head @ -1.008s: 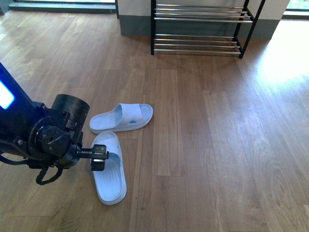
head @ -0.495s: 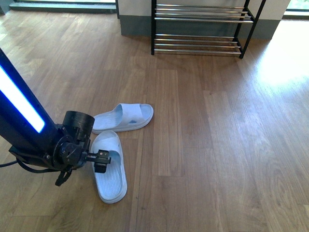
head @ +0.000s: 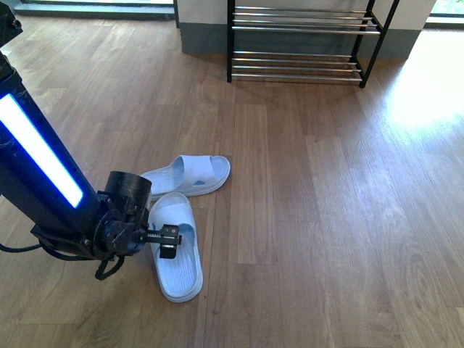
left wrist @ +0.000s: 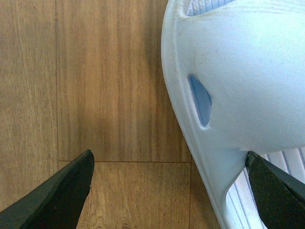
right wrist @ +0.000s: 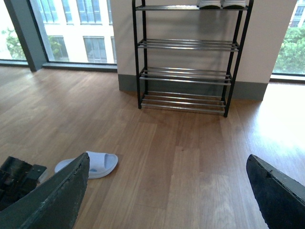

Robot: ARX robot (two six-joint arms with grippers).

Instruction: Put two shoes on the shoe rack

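The two shoes here are pale blue-white slide sandals on the wood floor. The near shoe [head: 181, 275] lies toe-away under my left gripper [head: 168, 241], which is open. In the left wrist view, the left gripper [left wrist: 170, 164] straddles the shoe's side edge [left wrist: 248, 86], with one finger over bare floor and the other over the ribbed footbed. The far shoe [head: 190, 174] [right wrist: 93, 164] lies crosswise just beyond. The black shoe rack [head: 301, 43] [right wrist: 186, 57] stands against the far wall. My right gripper [right wrist: 167, 164] hangs open above the floor, holding nothing.
White-soled shoes [right wrist: 221, 4] sit on the rack's top tier, cut off by the frame edge. A grey skirting and wall run behind the rack, with windows to either side. Bare wood floor [head: 304, 203] lies between the shoes and the rack.
My left arm has swung right and lower. The near shoe has shifted right with it and turned slightly. The far shoe and rack have not moved.
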